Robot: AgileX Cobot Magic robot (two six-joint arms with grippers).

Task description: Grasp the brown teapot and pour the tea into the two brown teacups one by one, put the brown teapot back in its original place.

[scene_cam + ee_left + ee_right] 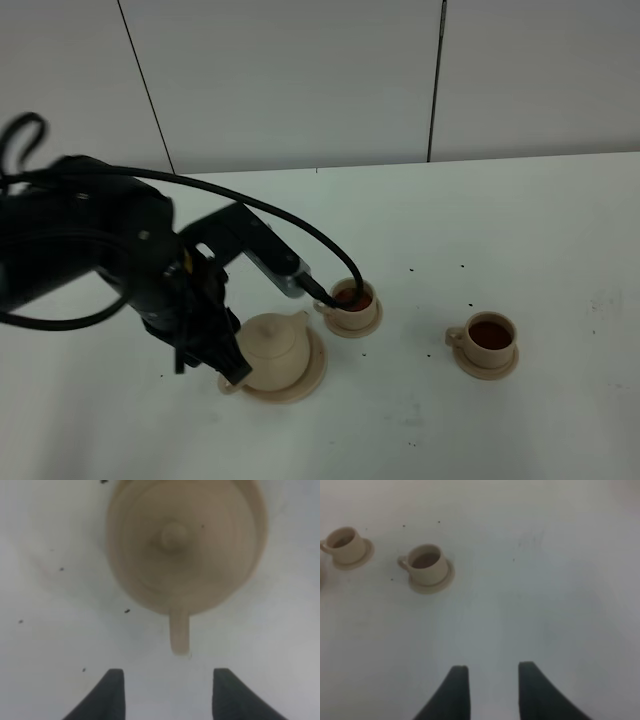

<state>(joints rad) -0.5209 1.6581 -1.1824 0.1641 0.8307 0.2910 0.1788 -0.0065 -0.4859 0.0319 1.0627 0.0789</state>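
The brown teapot [276,342] stands upright on its wide saucer, the original place [312,372], left of the table's middle. In the left wrist view the teapot [173,535] shows from above, its loop handle [179,630] pointing at my left gripper [170,695]. That gripper is open, its fingers well above the handle and touching nothing. In the exterior view the left gripper [236,368] hangs at the teapot's left side. Two brown teacups [352,303] [488,340] sit on small saucers, each with dark tea inside. My right gripper [492,682] is open over bare table, with the teacups [427,565] [347,545] far ahead of it.
Small dark specks [440,268] are scattered over the white table [560,230]. A pale wall [300,80] rises behind the table's far edge. A black cable [260,210] loops from the left arm down toward the nearer cup.
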